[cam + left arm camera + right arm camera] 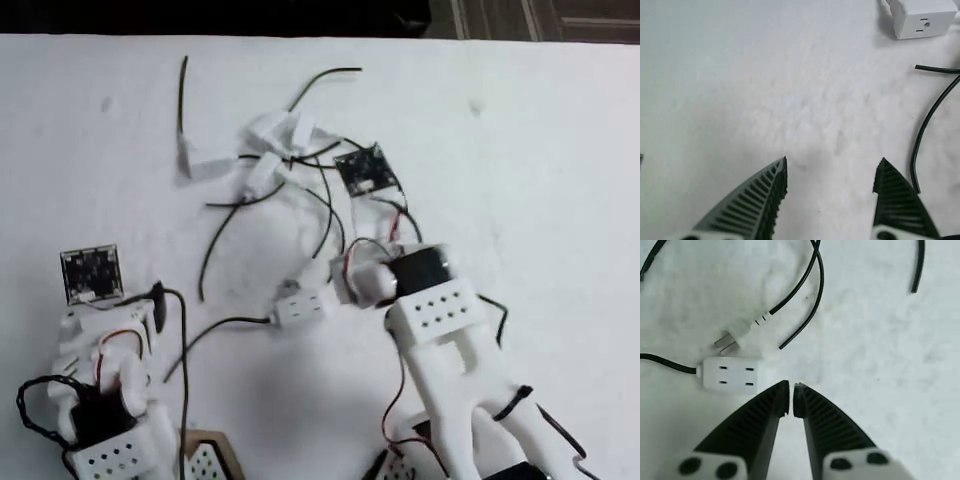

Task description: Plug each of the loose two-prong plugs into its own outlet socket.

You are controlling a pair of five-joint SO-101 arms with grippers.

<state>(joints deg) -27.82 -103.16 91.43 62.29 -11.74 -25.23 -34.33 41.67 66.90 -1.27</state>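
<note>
A white outlet block [730, 375] on a black cord lies on the white table just beyond my right gripper [791, 400], whose fingers are shut on nothing. A white two-prong plug [735, 337] on a black cord lies loose beside the block, not inserted. From above, this block [300, 306] sits just left of the right arm [430, 310]. My left gripper [832, 172] stands open over bare table, with another white outlet [922, 20] farther off. Seen from above, that outlet [195, 165] lies beyond the left arm [105, 340]. A tangle of white plugs and outlets [270, 150] lies mid-table.
Loose black cords [215, 250] wind between the tangle and the arms; one cord [925, 125] runs close beside the left gripper. A small black square board [365, 170] is the right arm's own wrist camera. The table's far edge [300, 35] runs along the back.
</note>
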